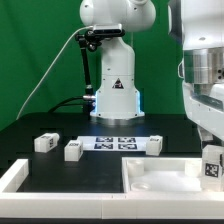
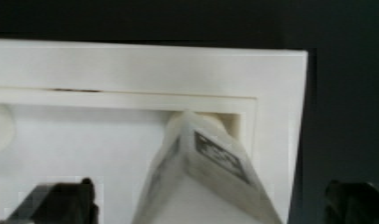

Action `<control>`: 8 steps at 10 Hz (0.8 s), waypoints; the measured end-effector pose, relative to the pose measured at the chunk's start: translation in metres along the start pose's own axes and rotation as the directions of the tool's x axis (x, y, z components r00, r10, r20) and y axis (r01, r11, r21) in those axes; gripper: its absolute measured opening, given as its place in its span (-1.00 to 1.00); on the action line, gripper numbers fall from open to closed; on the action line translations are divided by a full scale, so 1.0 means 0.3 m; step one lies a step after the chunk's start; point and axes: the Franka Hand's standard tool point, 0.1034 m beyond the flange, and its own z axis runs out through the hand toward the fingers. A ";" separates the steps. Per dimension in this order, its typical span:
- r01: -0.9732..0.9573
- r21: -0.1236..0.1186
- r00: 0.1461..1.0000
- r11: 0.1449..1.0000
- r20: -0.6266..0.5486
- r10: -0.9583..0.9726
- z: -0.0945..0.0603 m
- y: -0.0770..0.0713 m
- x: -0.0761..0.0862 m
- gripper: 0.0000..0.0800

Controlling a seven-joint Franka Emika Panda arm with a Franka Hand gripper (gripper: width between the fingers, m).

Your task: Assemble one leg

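A leg [image 1: 211, 166], a stubby white block with a marker tag, stands upright at the corner of the white panel [image 1: 160, 180] on the exterior view's right. My gripper [image 1: 208, 148] is right above it. In the wrist view the leg [image 2: 207, 165] rises from the panel's corner recess [image 2: 204, 105] between my two dark fingers [image 2: 61, 205], which stand apart from it on both sides, so the gripper [image 2: 207, 208] is open around it. Three more legs lie on the black table: two on the left [image 1: 45, 142] [image 1: 72, 150] and one in the middle [image 1: 152, 146].
The marker board [image 1: 115, 142] lies flat in front of the arm's base [image 1: 115, 100]. A raised white rim [image 1: 20, 176] runs along the front left. The panel's edge [image 2: 307, 120] borders the black table in the wrist view.
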 end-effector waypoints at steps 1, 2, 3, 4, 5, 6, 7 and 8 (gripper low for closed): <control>0.140 -0.005 0.990 0.990 -0.003 -0.140 -0.003 -0.002 -0.001 0.62; 0.280 -0.006 0.960 0.960 -0.003 -0.280 -0.002 -0.001 0.010 0.62; 0.367 -0.012 0.930 0.930 -0.007 -0.367 0.000 0.000 0.018 0.62; 0.435 -0.022 0.900 0.900 -0.018 -0.436 0.001 0.000 0.018 0.62; 0.557 -0.041 0.829 0.829 -0.030 -0.559 0.001 0.002 0.025 0.62; 0.632 -0.056 0.773 0.773 -0.034 -0.634 0.000 0.003 0.031 0.62; 0.713 -0.066 0.697 0.698 -0.036 -0.716 -0.001 0.001 0.038 0.62; 0.758 -0.069 0.647 0.648 -0.038 -0.761 0.000 0.000 0.037 0.62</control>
